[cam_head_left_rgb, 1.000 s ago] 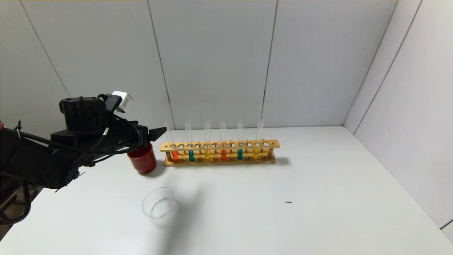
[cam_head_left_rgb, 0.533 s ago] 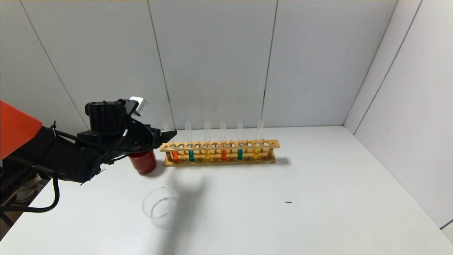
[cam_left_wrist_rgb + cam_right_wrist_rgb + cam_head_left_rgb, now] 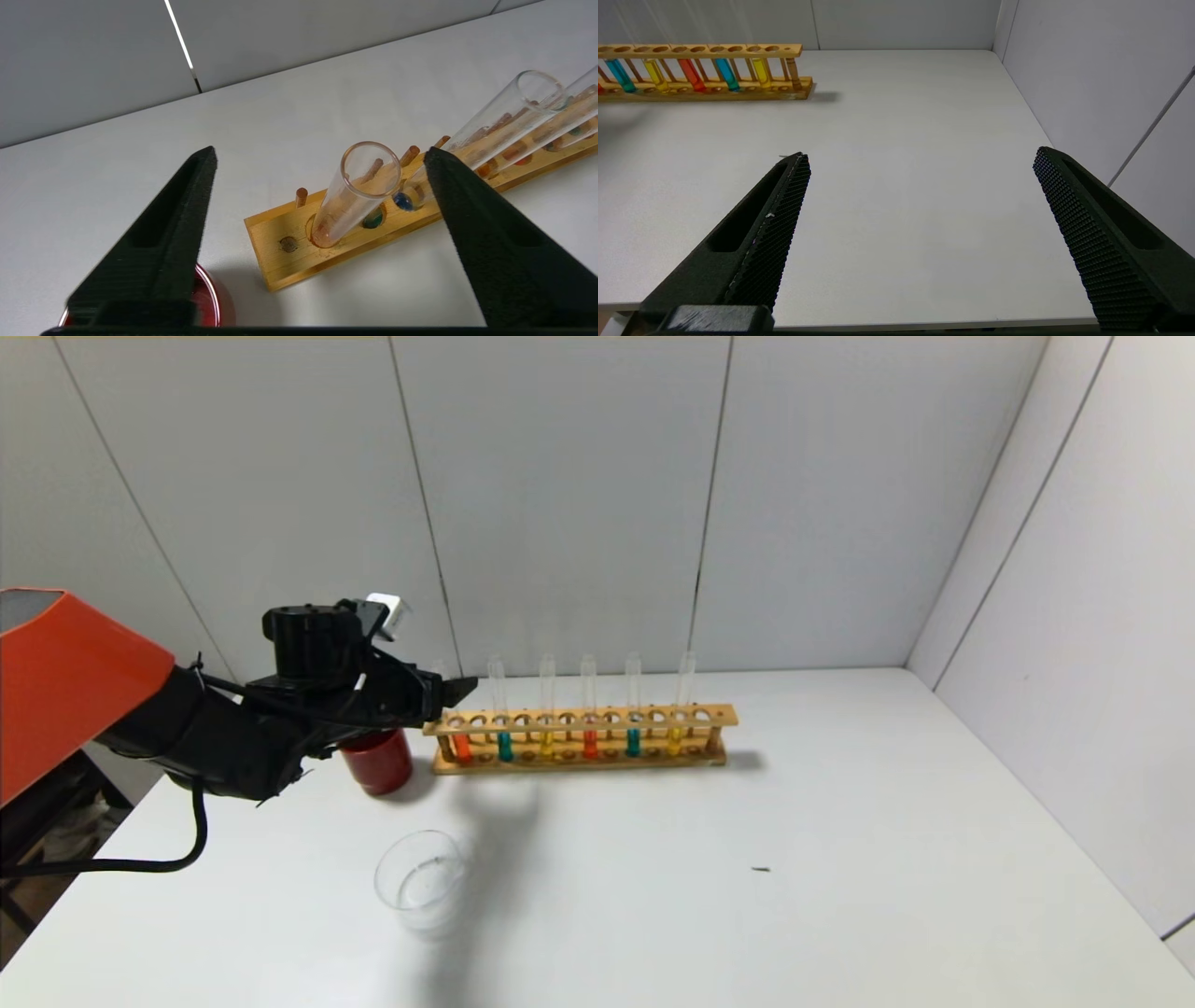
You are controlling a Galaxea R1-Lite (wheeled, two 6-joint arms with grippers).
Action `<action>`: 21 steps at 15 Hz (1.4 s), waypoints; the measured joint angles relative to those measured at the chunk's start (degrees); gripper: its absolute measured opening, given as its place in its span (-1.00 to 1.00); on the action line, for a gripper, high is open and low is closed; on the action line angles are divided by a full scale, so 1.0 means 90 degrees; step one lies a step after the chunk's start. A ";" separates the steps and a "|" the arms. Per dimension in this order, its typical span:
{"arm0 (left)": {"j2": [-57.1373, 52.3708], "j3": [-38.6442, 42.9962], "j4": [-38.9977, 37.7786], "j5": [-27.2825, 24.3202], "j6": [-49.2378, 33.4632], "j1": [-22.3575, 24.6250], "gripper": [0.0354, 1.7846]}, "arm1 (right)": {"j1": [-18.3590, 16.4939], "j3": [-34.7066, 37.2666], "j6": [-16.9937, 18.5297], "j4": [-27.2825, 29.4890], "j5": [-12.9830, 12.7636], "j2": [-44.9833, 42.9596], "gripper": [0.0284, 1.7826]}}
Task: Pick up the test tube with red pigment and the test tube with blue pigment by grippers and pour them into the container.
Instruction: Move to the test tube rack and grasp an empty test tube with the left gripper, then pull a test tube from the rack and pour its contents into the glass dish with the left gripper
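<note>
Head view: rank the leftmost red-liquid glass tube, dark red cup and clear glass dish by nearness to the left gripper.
1. Leftmost red-liquid glass tube, at the left gripper tips, rack's left end.
2. Dark red cup, below the gripper, beside the rack.
3. Clear glass dish, nearer the robot.

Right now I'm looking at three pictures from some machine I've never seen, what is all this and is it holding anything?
It is a two-armed robot with claw grippers. One picture looks down from its head; the other two come from cameras on each wrist. On the white table stands a wooden rack of glass tubes, beside a dark red cup and a clear glass container. The left gripper is at the rack's end, its open fingers on either side of the test tube with red pigment, not yet gripping it. The right gripper waits open above bare table. Neither holds anything.
</note>
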 joint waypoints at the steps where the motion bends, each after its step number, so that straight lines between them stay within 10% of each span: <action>1: 0.0061 -0.0028 -0.0003 0.0005 0.0003 -0.0014 0.56 | 0.0000 0.0000 0.0003 0.0000 -0.0003 0.0000 0.96; 8: 0.0253 -0.0165 0.0009 0.0028 0.0007 -0.0068 -0.67 | 0.0000 0.0000 0.0003 0.0000 0.0000 0.0000 0.96; 21: -0.1437 -0.1173 0.1661 0.0146 0.0085 -0.0123 -0.68 | 0.0000 0.0000 0.0003 0.0000 0.0000 0.0000 0.96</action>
